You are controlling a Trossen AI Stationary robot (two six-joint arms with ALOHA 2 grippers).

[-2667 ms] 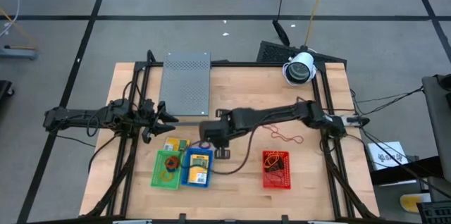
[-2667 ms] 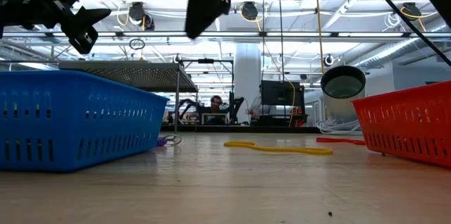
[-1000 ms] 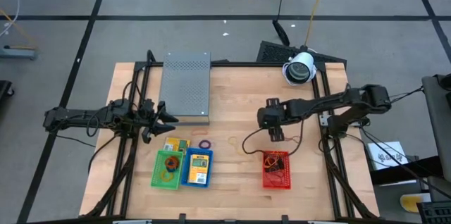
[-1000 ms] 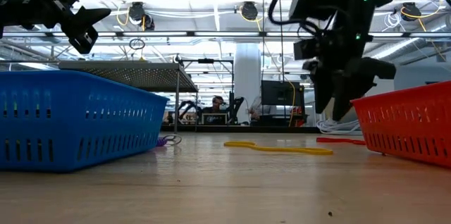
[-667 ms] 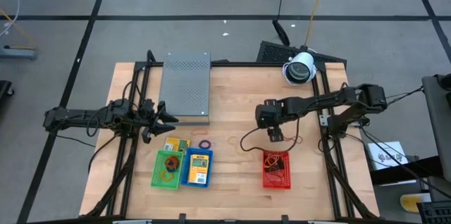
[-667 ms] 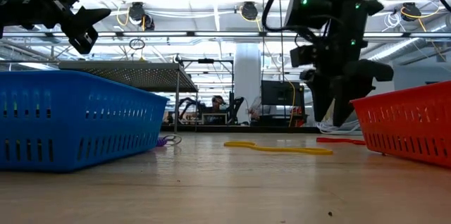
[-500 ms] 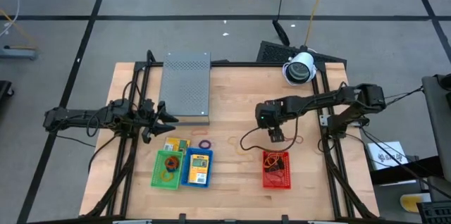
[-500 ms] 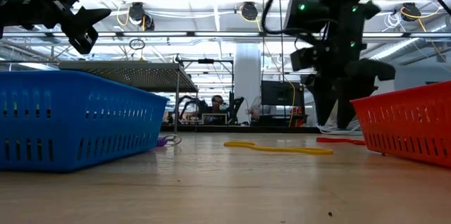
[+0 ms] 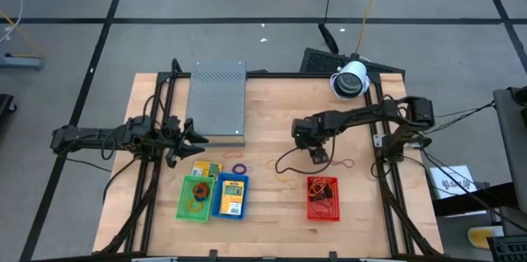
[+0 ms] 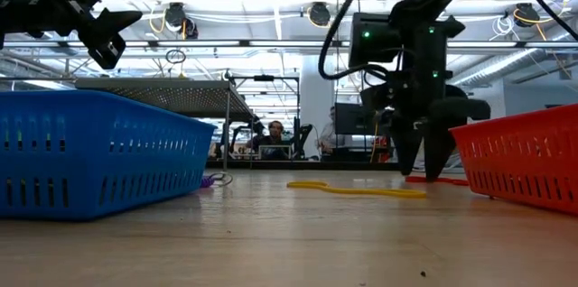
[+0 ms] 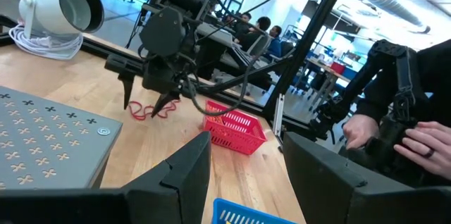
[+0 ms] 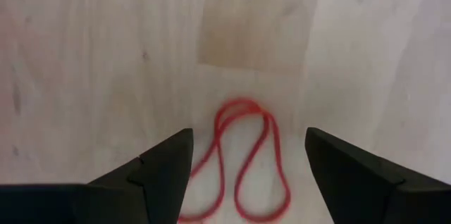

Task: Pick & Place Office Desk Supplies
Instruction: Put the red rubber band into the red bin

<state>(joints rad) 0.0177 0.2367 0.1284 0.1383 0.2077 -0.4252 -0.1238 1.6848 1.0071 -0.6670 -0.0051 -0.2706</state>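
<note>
Lowered since before, right tool (image 10: 424, 165) gapes above red band (image 12: 243, 164) beside red basket (image 9: 323, 198).

A red rubber-band loop (image 12: 244, 160) is lying on the pale wooden table (image 9: 272, 114), near a red basket (image 9: 323, 198). Green (image 9: 195, 198) and blue (image 9: 230, 197) baskets are sitting below a grey perforated box (image 9: 218, 102). A purple loop (image 9: 240, 169) is showing nearby.

No text, label, brand, number or sign can be read on anything in these views.
</note>
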